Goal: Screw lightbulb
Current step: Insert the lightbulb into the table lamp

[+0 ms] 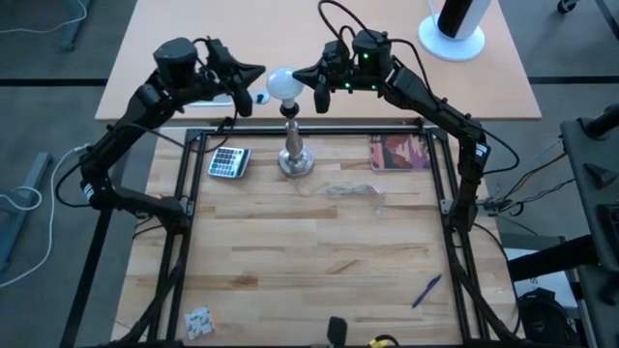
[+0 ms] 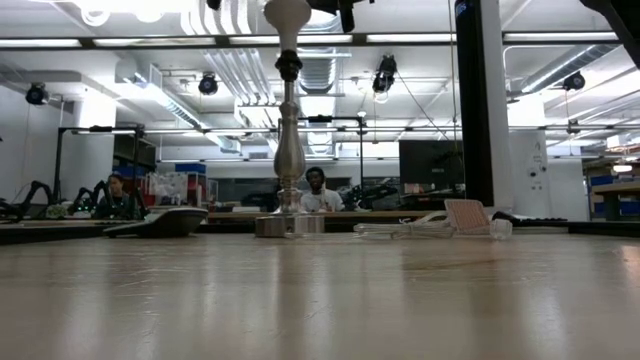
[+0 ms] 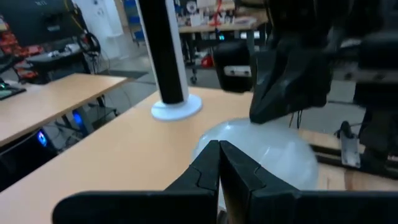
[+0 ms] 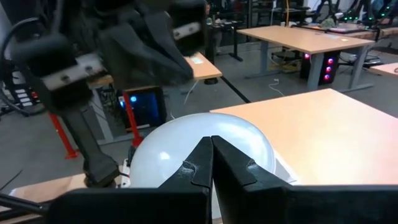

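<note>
Lightbulb (image 1: 281,84) stands upright, base down on the stand (image 1: 294,155), between clenched left pincer (image 1: 256,70) and right pincer (image 1: 300,72).

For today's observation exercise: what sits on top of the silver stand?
The white lightbulb sits atop the silver stand, with the shut left gripper and shut right gripper at its sides. Its screw base is covered from above.
</note>
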